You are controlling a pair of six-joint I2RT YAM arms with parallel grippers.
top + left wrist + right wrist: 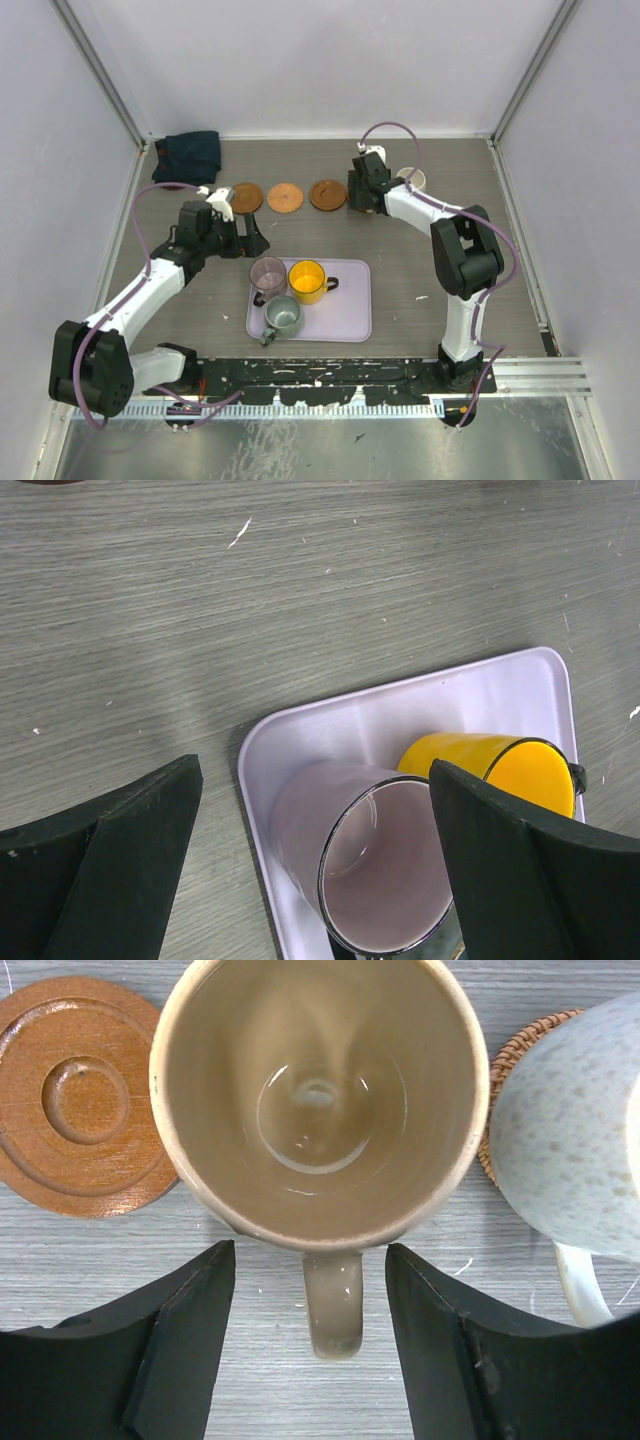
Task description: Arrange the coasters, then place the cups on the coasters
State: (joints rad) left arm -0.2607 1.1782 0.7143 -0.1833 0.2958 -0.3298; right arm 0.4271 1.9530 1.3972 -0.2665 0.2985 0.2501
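Nearest, the tray [350,300] carries three cups crowded in its left half: grey-green [282,315], mauve [380,880], yellow [480,758], the last two just beside each other. The left pincer [312,780] hangs over the tray's far-left corner, jaws wide apart, holding nothing, mauve lined up between them. Beyond is a row of three bare coasters [285,197]. At the far right, the right pincer [310,1250] has its jaws apart either side of the tan cup [320,1100] handle, not touching it. That cup stands just right of the third coaster, with the cream cup [570,1120] just beside it on a woven coaster [510,1060]; what's under tan is hidden. Step, likely: cup placing, two out, three left. Next the right pincer needs a lift clear of the handle and the left a close on mauve — tray lip and yellow crowd that grasp. There is open desk [320,235] between tray and row; the far end is tight.
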